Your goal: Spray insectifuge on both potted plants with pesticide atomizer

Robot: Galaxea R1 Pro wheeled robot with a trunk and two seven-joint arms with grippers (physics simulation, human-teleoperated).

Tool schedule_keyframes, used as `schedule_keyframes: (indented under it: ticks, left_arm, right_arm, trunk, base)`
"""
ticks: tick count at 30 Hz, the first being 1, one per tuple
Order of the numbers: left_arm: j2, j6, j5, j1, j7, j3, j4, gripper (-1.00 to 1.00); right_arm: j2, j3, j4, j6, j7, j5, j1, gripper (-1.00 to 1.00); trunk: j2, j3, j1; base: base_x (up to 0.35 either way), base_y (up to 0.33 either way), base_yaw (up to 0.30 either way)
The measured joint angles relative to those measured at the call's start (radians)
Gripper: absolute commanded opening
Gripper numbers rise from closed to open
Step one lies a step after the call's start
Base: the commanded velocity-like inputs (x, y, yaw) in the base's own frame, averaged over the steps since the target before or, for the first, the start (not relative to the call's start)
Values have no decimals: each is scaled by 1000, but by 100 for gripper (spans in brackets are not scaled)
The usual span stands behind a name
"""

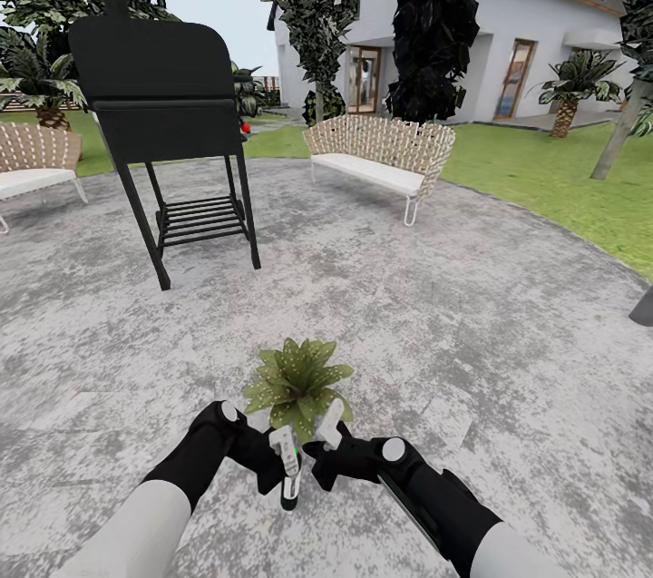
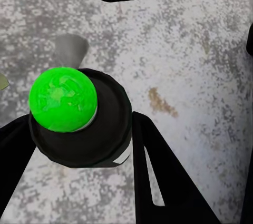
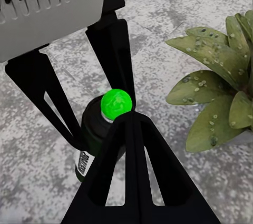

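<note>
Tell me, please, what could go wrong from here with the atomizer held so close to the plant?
The left gripper holds the pesticide atomizer close above the paving, so a slip would likely drop it there. The right gripper crowds against the bottle and might knock it. The potted plant sits just beyond both grippers; its near leaves could be brushed.

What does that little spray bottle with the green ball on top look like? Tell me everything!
The pesticide atomizer is a slim dark bottle with a white label and a bright green round button on a black spray head. The left gripper holds it between its black fingers, above the grey patio, right beside a leafy potted plant.
</note>
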Motion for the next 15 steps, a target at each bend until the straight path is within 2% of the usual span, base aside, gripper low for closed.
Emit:
schedule_keyframes:
  ticks: [11,15]
  left_arm:
    - [-2,1,0,0,-23,0,-3,-100]
    - [-9,1,0,0,-27,-1,-4,-100]
  right_arm:
    - [0,-1,1,0,0,0,0,-100]
    - [0,0,1,0,0,0,0,-100]
  trunk:
    - [0,0,0]
    - [0,0,0]
  base:
    - [0,0,0]
    - [0,0,0]
